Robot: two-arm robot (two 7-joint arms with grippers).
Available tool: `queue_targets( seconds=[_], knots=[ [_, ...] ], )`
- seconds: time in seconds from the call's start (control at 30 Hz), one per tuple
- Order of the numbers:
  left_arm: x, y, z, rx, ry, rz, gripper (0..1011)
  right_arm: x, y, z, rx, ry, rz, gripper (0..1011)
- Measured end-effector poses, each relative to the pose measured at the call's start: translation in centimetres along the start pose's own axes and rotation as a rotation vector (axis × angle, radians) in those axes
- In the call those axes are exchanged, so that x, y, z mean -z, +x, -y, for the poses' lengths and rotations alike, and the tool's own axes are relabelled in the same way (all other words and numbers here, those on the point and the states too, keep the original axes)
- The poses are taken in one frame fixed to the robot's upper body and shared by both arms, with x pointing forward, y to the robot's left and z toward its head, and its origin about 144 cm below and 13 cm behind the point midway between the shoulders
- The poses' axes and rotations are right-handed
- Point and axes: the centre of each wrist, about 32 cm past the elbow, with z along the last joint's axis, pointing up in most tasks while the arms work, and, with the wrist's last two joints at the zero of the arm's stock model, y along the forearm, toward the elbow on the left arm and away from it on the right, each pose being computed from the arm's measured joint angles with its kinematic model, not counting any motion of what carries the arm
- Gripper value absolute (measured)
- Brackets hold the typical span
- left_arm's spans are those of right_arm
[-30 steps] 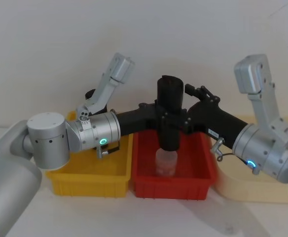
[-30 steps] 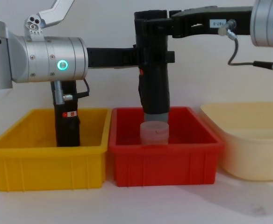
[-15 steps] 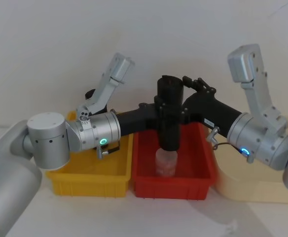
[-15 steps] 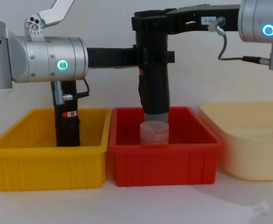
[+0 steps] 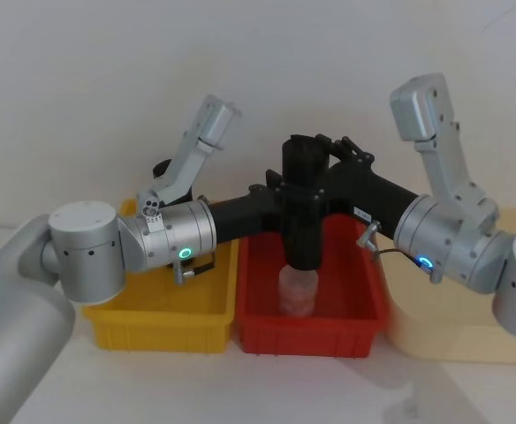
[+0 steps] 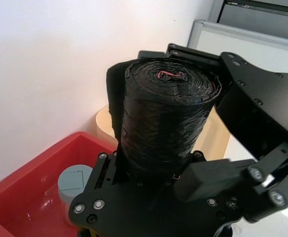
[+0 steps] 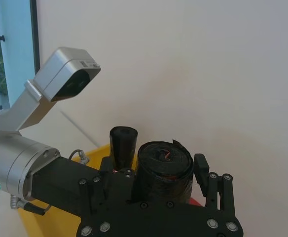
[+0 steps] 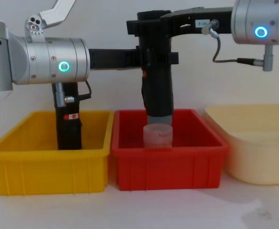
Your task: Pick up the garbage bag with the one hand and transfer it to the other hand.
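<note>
Your left hand [image 8: 158,58] is clamped on the garbage bag [image 8: 158,90] at mid-height. It holds the roll upright over the red bin [image 8: 168,164], with the lower end directly above a clear cup [image 8: 157,136] inside. Your right hand [image 8: 151,21] straddles the roll's top, fingers apart, and the right wrist view shows a gap beside the roll. On the surface [image 8: 130,210], the red bin sits between a yellow bin [image 8: 48,169] and a beige tub [image 8: 259,160]. A slimmer black roll [image 8: 69,126] stands by the yellow bin's far edge.
</note>
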Motion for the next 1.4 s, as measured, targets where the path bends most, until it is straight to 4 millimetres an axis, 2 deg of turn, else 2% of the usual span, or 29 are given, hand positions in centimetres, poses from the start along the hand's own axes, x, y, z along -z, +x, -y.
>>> queue_targets(
  seconds=[0.17,0.3,0.4,0.43,0.57,0.67,0.7,1.1,1.3,1.4],
  knots=[
    [0.0,0.0,0.0,0.0,0.0,0.0,439,0.09,0.05,-0.35,-0.002,-0.006,0.001,1005],
    [0.0,0.0,0.0,0.0,0.0,0.0,439,0.11,0.09,-0.55,-0.003,-0.009,0.002,939],
    [0.0,0.0,0.0,0.0,0.0,0.0,439,0.12,0.12,-0.67,-0.003,-0.011,0.004,865],
    [0.0,0.0,0.0,0.0,0.0,0.0,439,0.11,0.14,-0.72,-0.003,-0.011,0.004,813],
    [0.0,0.01,-0.01,0.0,0.0,0.0,439,0.12,0.18,-0.8,-0.002,-0.013,0.006,740],
    [0.0,0.01,-0.01,0.0,0.0,0.0,439,0.13,0.18,-0.85,-0.002,-0.014,0.006,604],
    [0.0,0.02,-0.02,0.0,0.0,0.0,439,0.13,0.2,-0.87,-0.002,-0.014,0.006,586],
    [0.0,0.0,0.0,0.0,0.0,0.0,445,0.15,0.21,-0.95,-0.002,-0.016,0.006,561],
    [0.0,-0.01,0.02,0.0,0.0,0.0,611,0.2,0.14,-0.79,0.008,-0.019,0.002,560],
    [0.0,-0.01,0.02,0.0,0.0,0.0,733,0.2,0.16,-0.68,0.018,-0.017,0.002,560]
  ],
)
